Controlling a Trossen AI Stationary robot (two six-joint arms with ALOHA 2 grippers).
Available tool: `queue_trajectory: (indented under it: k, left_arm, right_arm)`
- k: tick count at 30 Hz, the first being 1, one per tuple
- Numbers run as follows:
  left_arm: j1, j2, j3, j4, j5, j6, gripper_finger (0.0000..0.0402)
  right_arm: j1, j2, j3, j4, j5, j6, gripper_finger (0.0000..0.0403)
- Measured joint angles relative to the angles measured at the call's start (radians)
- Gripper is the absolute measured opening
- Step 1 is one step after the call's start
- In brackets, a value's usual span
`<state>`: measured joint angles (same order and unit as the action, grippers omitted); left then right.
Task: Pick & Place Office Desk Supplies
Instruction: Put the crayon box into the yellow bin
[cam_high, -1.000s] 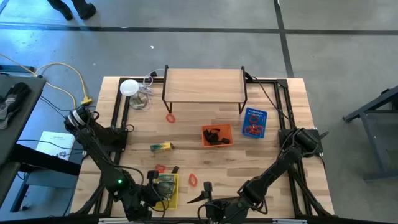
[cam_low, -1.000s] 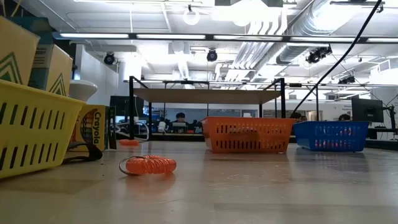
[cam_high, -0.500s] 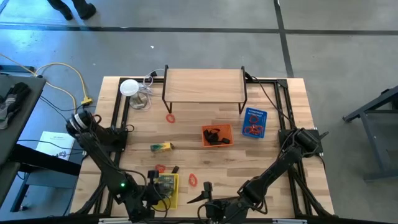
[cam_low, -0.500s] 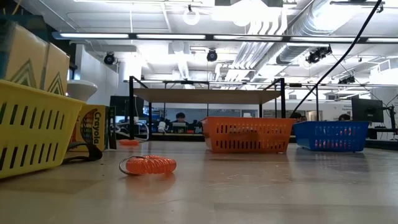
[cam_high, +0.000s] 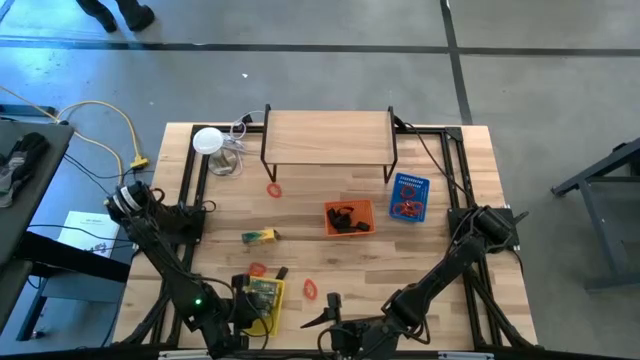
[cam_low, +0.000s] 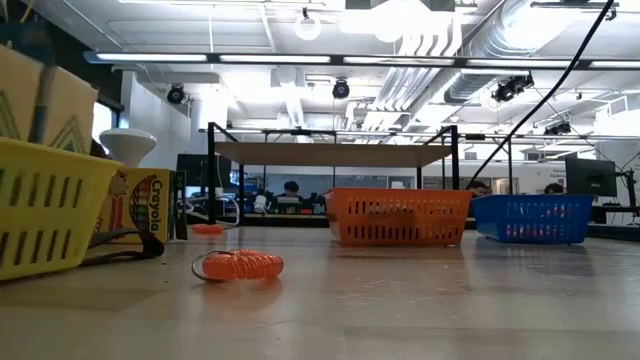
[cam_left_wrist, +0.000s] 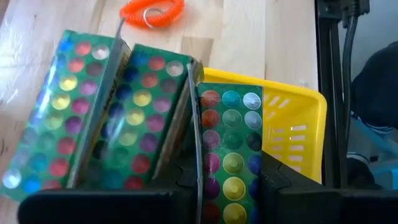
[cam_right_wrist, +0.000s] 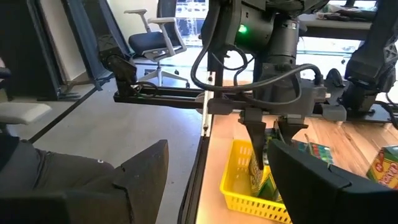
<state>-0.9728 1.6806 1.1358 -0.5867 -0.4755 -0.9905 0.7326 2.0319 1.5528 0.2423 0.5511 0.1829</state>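
A yellow basket (cam_high: 270, 312) stands near the table's front left; several yellow-green packs with coloured dots (cam_left_wrist: 93, 118) lean in it. My left gripper (cam_high: 243, 300) reaches down into the basket, shut on the pack nearest the basket's wall (cam_left_wrist: 229, 134). My right gripper (cam_high: 321, 311) hangs open at the front edge with nothing between its fingers (cam_right_wrist: 146, 174). One pack (cam_high: 259, 236) lies flat on the table. Red bands (cam_high: 310, 289) (cam_high: 273, 189) (cam_high: 258, 270) and a black clip (cam_high: 283, 272) lie loose. My left gripper pinches the pack between its two fingers (cam_left_wrist: 273, 180), one on each long side near its upper end (cam_left_wrist: 230, 186). The fingers slant down from above. The pack stands tilted beside the others, its lower end (cam_right_wrist: 257, 177) down inside the basket.
An orange basket (cam_high: 348, 217) with black clips and a blue basket (cam_high: 409, 197) with red bands stand mid-table. A wooden shelf on black legs (cam_high: 328, 137) spans the far side, a white round disc (cam_high: 207, 140) left of it. A coiled red band (cam_low: 238, 265) lies beside the yellow basket.
My left gripper has sunk toward the yellow basket with the pack and has rolled a little, so the pack leans over more. The basket has slid slightly toward the table's left edge.
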Motion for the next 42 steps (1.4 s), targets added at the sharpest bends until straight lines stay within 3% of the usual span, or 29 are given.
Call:
queue_trajectory:
  k: [14,28,33,42]
  left_arm:
    - [-0.138,0.0,-0.001,-0.017,0.007,-0.262,0.0069]
    - [-0.242,0.001,-0.002,-0.014,-0.112,-0.529,0.0069]
    - [-0.25,0.001,-0.002,0.01,-0.166,-0.506,0.0069]
    - [-0.193,0.001,-0.002,0.078,-0.176,-0.216,0.0069]
  right_arm:
    - [0.0,0.0,0.0,0.0,-0.008,0.0,0.026]
    - [0.0,0.001,0.0,0.0,-0.008,0.008,0.026]
    - [0.0,0.001,0.0,0.0,-0.008,0.008,0.026]
    - [-0.001,0.001,0.0,0.0,-0.008,0.008,0.026]
